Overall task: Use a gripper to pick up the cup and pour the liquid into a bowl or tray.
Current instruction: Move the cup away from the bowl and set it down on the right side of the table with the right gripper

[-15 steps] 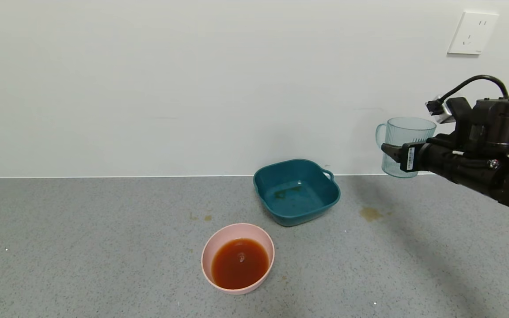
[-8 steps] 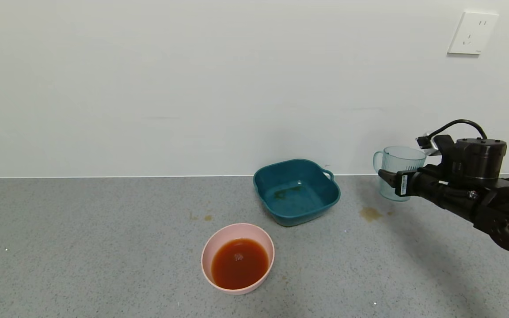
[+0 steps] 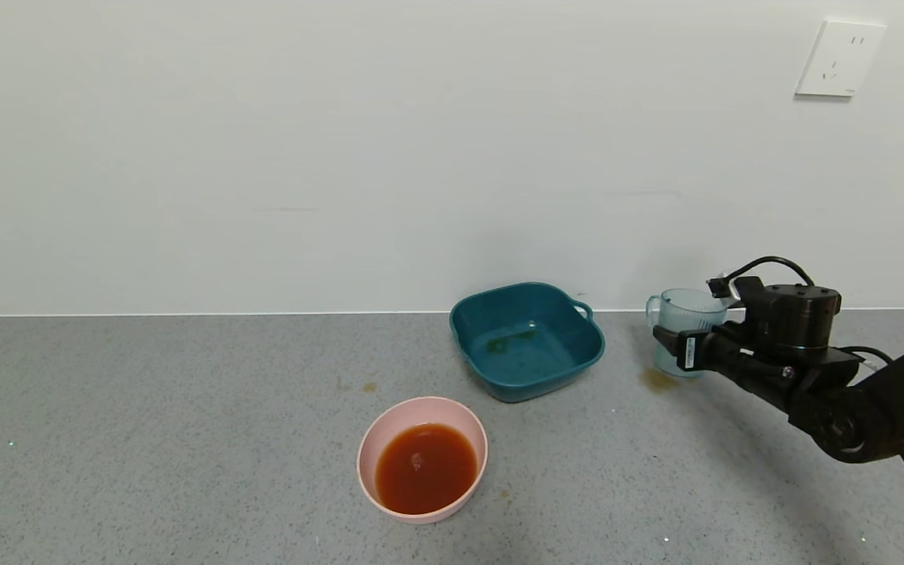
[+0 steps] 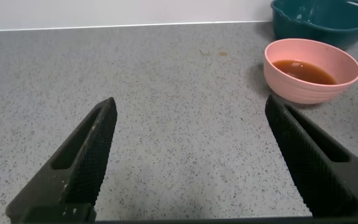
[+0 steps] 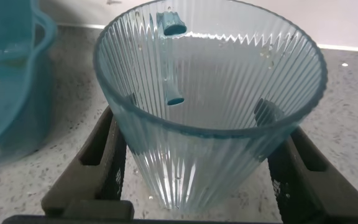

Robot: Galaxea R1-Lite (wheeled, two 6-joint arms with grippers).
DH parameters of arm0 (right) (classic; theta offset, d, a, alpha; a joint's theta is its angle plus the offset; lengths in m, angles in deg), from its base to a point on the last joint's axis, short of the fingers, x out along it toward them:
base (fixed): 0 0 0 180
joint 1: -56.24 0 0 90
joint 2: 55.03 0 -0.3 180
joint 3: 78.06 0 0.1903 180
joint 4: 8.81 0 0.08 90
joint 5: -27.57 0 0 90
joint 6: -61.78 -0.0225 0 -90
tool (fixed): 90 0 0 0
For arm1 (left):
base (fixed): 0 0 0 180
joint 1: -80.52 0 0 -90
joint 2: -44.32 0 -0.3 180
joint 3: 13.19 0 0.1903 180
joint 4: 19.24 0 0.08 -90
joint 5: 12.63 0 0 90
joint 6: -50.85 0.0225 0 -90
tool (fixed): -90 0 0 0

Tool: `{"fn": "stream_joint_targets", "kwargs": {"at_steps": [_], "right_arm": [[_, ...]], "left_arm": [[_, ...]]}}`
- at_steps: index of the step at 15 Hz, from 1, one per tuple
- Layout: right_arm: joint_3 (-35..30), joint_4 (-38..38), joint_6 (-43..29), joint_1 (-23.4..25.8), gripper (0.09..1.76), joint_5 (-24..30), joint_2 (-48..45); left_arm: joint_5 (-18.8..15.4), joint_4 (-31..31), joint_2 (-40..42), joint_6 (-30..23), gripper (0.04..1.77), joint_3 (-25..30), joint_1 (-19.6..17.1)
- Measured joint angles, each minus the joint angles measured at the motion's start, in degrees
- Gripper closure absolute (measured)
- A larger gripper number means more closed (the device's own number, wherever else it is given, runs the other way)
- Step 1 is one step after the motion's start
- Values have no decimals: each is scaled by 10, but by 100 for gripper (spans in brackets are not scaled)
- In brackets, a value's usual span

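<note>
The right claw (image 3: 676,349) grips the empty cup (image 3: 683,329) upright, just right of the teal basin (image 3: 526,341), low at the bench (image 3: 146,439). The pink bowl (image 3: 423,457), in front of the basin, holds the liquid (image 3: 424,467). The left claw (image 4: 191,162) hangs spread wide.

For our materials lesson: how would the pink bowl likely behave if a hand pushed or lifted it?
The bowl holds liquid well up its walls, so it probably feels heavy for its size and could slosh if shoved. Its smooth plastic wall looks stiff but likely slippery to pinch.
</note>
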Motion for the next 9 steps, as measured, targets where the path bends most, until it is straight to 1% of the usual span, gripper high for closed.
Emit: {"fn": "stream_joint_targets", "kwargs": {"at_steps": [4,9], "right_arm": [[41,-22,-5,1,52,-3,48],[79,-47,-7,0,52,-3,87]], "left_arm": [[0,0,0,0,9,0,0],[0,0,0,0,9,0,0]]}}
